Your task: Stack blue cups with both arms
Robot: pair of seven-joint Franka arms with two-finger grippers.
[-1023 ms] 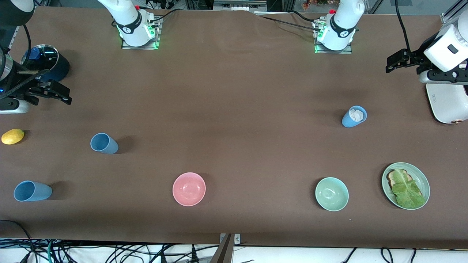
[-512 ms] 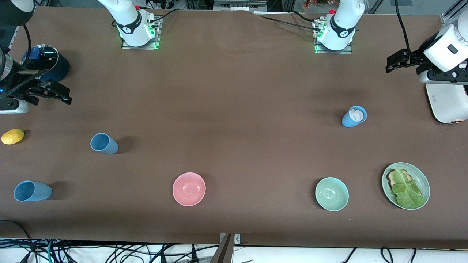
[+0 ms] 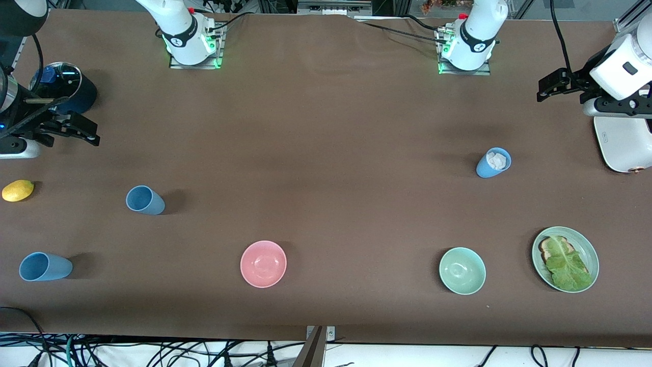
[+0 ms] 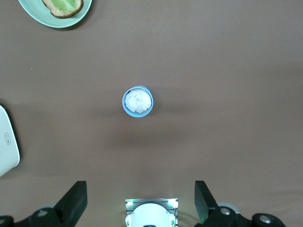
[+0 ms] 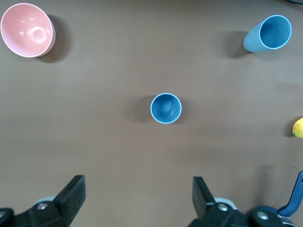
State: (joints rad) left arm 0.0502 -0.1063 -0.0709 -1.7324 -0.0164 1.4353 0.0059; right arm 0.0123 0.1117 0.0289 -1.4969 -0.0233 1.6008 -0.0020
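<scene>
Relative to the pink bowl (image 3: 263, 263): one blue cup (image 3: 45, 266) is stood beside it toward the right arm's end, a second cup (image 3: 145, 200) farther, a paper-filled cup (image 3: 493, 162) farthest. Both grippers, right (image 3: 84, 130) and left (image 3: 551, 86), are held high, wide open, empty.

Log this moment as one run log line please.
stage: not started | left tool: open, high over table end | right tool: open, high | blue cups: three, apart, unstacked
</scene>
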